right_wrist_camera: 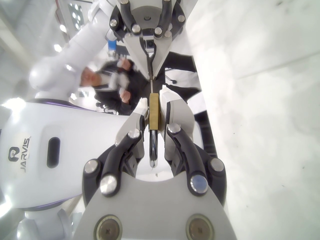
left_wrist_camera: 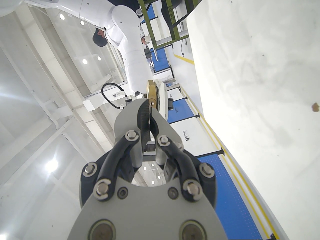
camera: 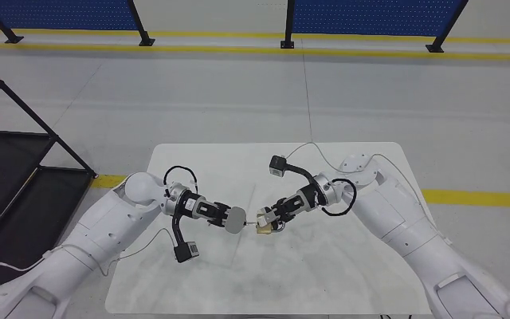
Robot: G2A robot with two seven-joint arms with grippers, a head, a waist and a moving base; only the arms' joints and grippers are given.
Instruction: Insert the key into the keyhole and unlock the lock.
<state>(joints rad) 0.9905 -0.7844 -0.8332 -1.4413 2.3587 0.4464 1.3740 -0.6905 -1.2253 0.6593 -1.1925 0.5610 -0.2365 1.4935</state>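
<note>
Above the middle of the white table point(camera: 335, 271), my two grippers meet tip to tip. My right gripper point(camera: 273, 217) point(right_wrist_camera: 155, 108) is shut on a small brass padlock point(camera: 262, 229) point(right_wrist_camera: 153, 112), whose steel shackle point(right_wrist_camera: 153, 148) points back toward the wrist. My left gripper point(camera: 237, 218) point(left_wrist_camera: 150, 112) is shut on the key point(left_wrist_camera: 150, 119) point(right_wrist_camera: 151, 86), held edge-on between its pads. The key's thin blade reaches the padlock's point(left_wrist_camera: 151, 92) end face at the keyhole. How deep it sits I cannot tell.
A black metal rack point(camera: 36, 171) stands on the floor left of the table. Blue barriers point(camera: 374, 16) and yellow floor lines run behind it. A small brown speck point(left_wrist_camera: 315, 107) lies on the tabletop.
</note>
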